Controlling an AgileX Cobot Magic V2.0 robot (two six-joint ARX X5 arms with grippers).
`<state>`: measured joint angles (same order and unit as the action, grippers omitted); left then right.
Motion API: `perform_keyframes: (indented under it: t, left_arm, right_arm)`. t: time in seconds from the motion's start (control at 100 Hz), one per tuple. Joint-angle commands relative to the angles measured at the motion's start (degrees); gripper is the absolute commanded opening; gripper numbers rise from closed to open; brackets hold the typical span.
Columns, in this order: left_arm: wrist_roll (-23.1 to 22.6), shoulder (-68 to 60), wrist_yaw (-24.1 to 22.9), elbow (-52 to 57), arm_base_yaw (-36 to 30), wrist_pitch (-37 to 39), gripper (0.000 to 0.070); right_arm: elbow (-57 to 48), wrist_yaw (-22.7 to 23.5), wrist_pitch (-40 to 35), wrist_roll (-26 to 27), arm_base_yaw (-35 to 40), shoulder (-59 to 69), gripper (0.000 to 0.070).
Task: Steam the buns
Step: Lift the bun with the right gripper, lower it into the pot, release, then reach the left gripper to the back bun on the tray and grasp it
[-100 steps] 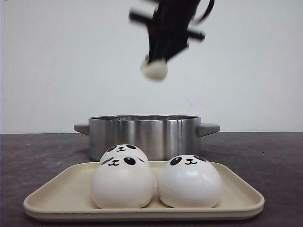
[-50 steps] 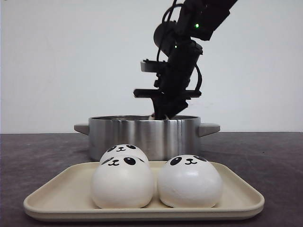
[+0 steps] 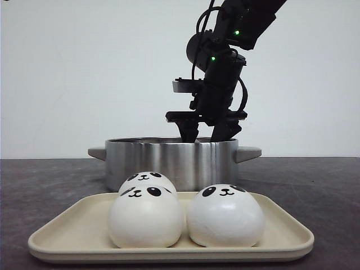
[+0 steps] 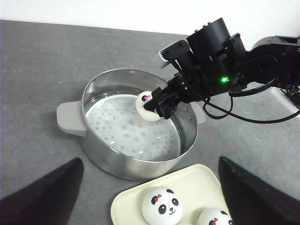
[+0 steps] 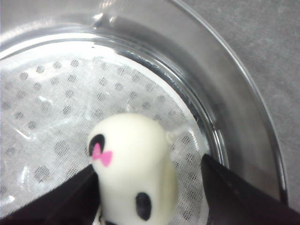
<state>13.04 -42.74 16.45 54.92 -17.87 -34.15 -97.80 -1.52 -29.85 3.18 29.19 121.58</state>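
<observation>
Three panda buns sit on the cream tray [image 3: 73, 236]: one front left [image 3: 145, 219], one front right [image 3: 225, 219], one behind [image 3: 147, 179]. A fourth bun [image 5: 133, 168] lies on the perforated liner inside the steel pot [image 3: 169, 163]; it also shows in the left wrist view [image 4: 146, 106]. My right gripper [image 3: 203, 132] reaches down into the pot with its jaws spread. One finger touches the bun and the other stands apart from it. My left gripper [image 4: 150, 161] hangs open and empty above the pot and tray.
The pot stands behind the tray on a dark table, with grey handles [image 3: 248, 153] on both sides. A white wall is behind. The right arm and its cables [image 4: 243, 70] stretch over the pot's far side.
My right arm came down from high above with the bun into the pot. Its jaws have spread apart, and the bun now rests on the liner.
</observation>
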Motion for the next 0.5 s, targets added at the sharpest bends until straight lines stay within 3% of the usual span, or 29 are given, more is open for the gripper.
perform_keyframes:
  t: [0.0,0.37,0.42,0.49]
  left_arm:
    - [-0.1,-0.4,-0.1,0.6,-0.2,0.5,0.0555]
    - [0.1,-0.4,-0.1,0.6,-0.2,0.2,0.0555]
    - [1.0,-0.4,0.0,0.6,-0.2,0.1,0.0555]
    - [2.9,-0.7,0.4,0.6,-0.3,0.1,0.0554]
  right_arm:
    - [-1.3,0.0,0.2,-0.4,0.3,1.5,0.0419]
    - [-8.4,0.0,-7.5,-0.1,-0.2,0.9,0.0408]
    - [-10.2,0.0,-9.7,-0.1,-0.2,0.3,0.0318]
    - [-11.9,0.3,-13.0,-0.2,-0.1,-1.3,0.0062]
